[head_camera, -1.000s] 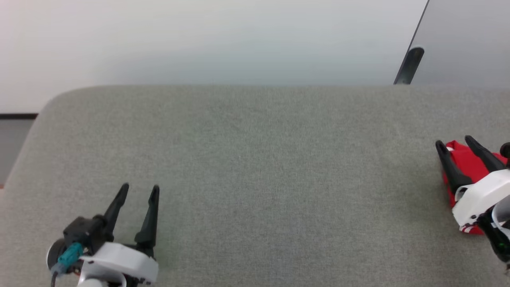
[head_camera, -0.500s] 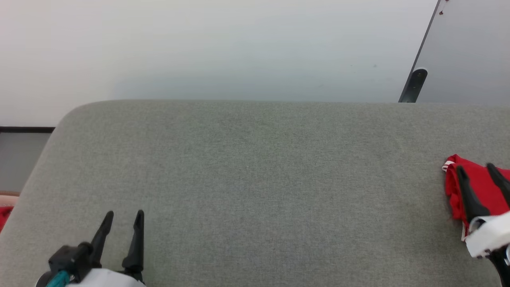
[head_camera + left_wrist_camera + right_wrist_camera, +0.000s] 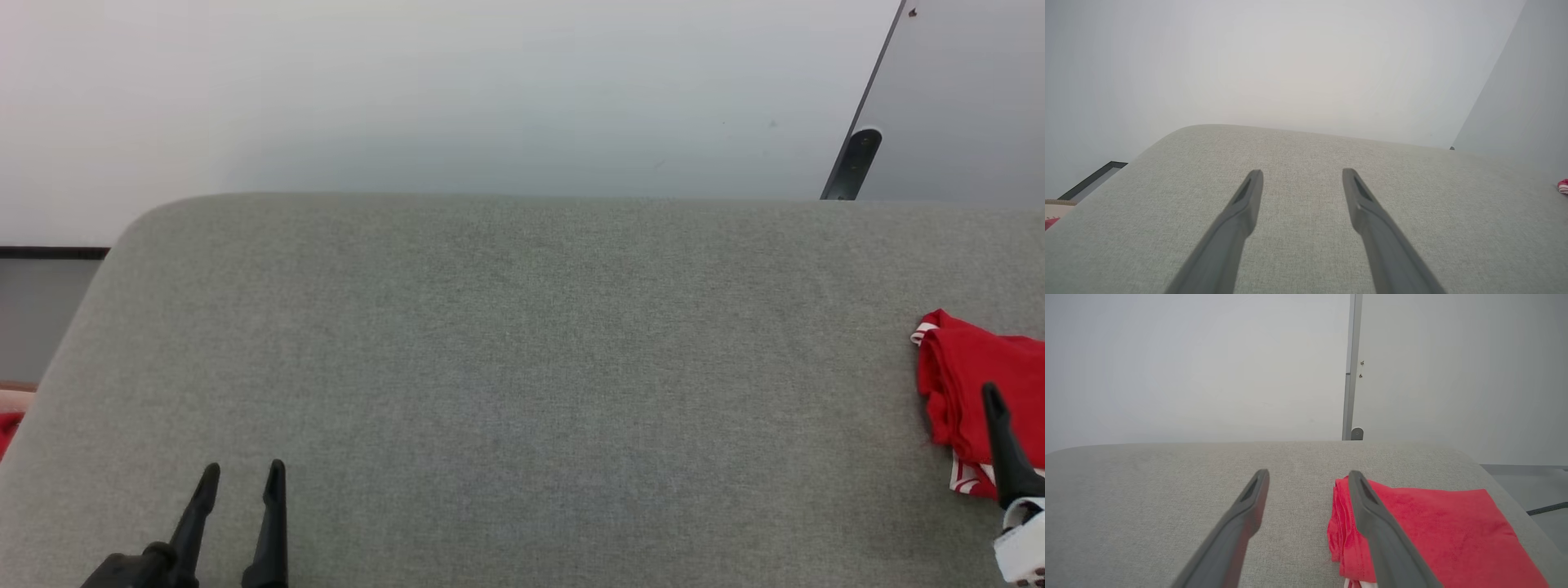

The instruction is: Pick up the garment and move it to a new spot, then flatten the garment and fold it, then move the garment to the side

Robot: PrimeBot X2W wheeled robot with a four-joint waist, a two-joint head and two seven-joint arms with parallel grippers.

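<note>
The garment (image 3: pixel 971 392) lies folded at the far right of the grey padded surface (image 3: pixel 522 367), red with a bit of red-white striped trim at its near edge. In the right wrist view the garment (image 3: pixel 1433 526) is a flat red rectangle. My right gripper (image 3: pixel 1309 473) is open, its right finger crossing over the garment's left fold, with bare grey fabric between the fingers. One right finger (image 3: pixel 1000 441) shows in the head view. My left gripper (image 3: pixel 245 468) is open at the lower left over bare surface, far from the garment (image 3: pixel 1563 186); its fingers (image 3: pixel 1249 204) hold nothing.
A pale wall rises behind the surface, with a dark post (image 3: pixel 849 163) and a grey panel at the back right. A plain red cloth (image 3: pixel 6 429) shows past the surface's left edge. The surface's right edge drops away just beyond the garment (image 3: pixel 1506 486).
The head camera has shifted. Both grippers have drawn back toward the bottom of the head view, and the right fingers now cover less of the garment, which stays lying at the right.
</note>
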